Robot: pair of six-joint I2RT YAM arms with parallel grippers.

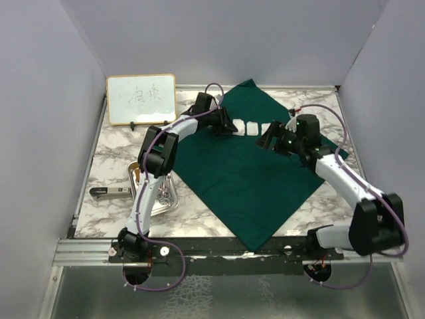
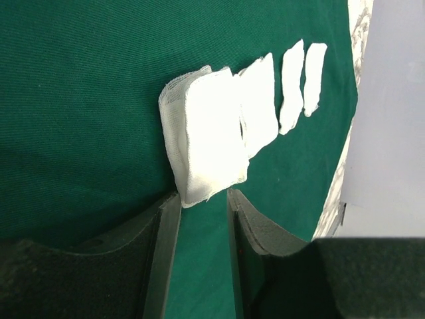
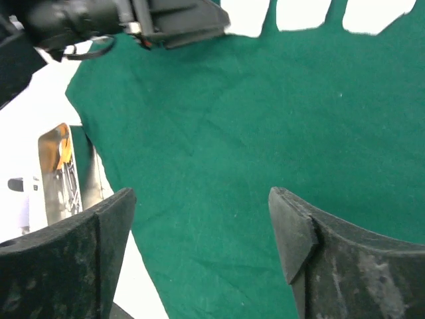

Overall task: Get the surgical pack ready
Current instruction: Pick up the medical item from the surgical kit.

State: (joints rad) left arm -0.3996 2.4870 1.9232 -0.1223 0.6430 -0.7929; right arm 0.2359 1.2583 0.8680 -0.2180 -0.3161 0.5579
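The dark green drape (image 1: 246, 176) lies spread flat on the marble table. Several white gauze squares (image 1: 254, 127) sit in a row on its far part. In the left wrist view the nearest gauze square (image 2: 209, 133) lies just beyond my left gripper (image 2: 202, 199), which is open; its lower edge touches the left fingertip (image 2: 171, 203), with only green drape (image 2: 80, 100) between the jaws. My right gripper (image 3: 199, 199) hangs open and empty above the drape (image 3: 279, 119), right of the row. The steel tray (image 1: 174, 203) with silver instruments (image 1: 163, 193) sits left of the drape.
A wood-framed whiteboard (image 1: 141, 98) stands at the back left. A black and white tool (image 1: 109, 193) lies left of the tray. Grey walls close in the table on three sides. The left arm (image 1: 156, 156) reaches over the tray.
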